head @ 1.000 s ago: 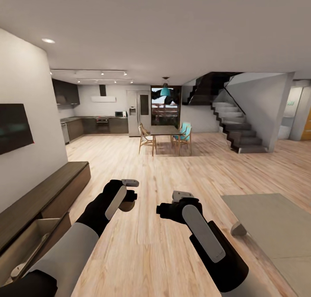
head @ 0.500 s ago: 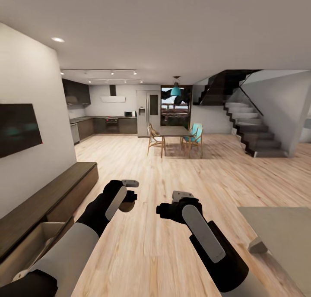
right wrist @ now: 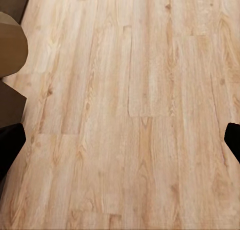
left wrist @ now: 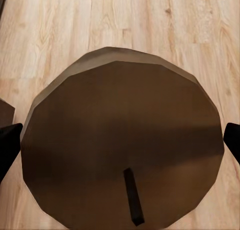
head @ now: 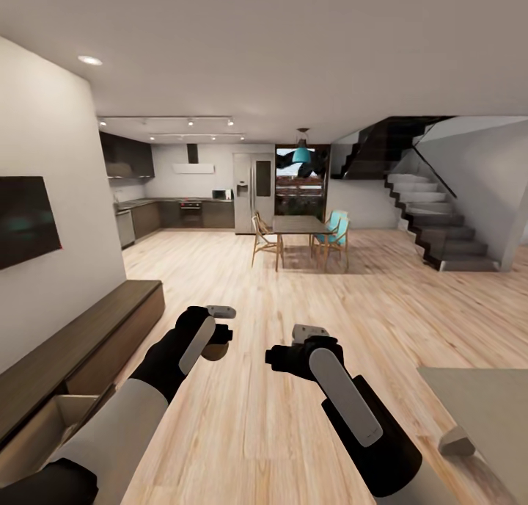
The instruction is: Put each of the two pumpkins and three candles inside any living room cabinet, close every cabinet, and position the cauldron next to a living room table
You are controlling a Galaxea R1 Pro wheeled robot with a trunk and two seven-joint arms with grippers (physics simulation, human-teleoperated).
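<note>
My left gripper [head: 215, 338] hangs over the wood floor with a brown round faceted candle held in it. In the left wrist view the candle [left wrist: 120, 140] spans the whole gap, and both black fingertips [left wrist: 9, 147] touch its sides. My right gripper [head: 286, 358] is held beside it, open, with bare floor between its fingers [right wrist: 11, 147]. The long dark-brown cabinet [head: 88, 336] runs along the left wall, and one drawer [head: 55, 420] near me stands pulled out. The pumpkins and the other candles are out of view.
A black TV [head: 26, 222] hangs above the cabinet. A grey rug [head: 484, 395] with a small grey object [head: 456, 440] lies at the right. Far ahead are a dining table with chairs [head: 297, 230], the kitchen [head: 183, 211] and dark stairs [head: 440, 230].
The camera has moved: the cabinet and its open drawer slid toward the lower left edge, and the rug slid right. Both arms keep their pose, and the candle stays in the left gripper.
</note>
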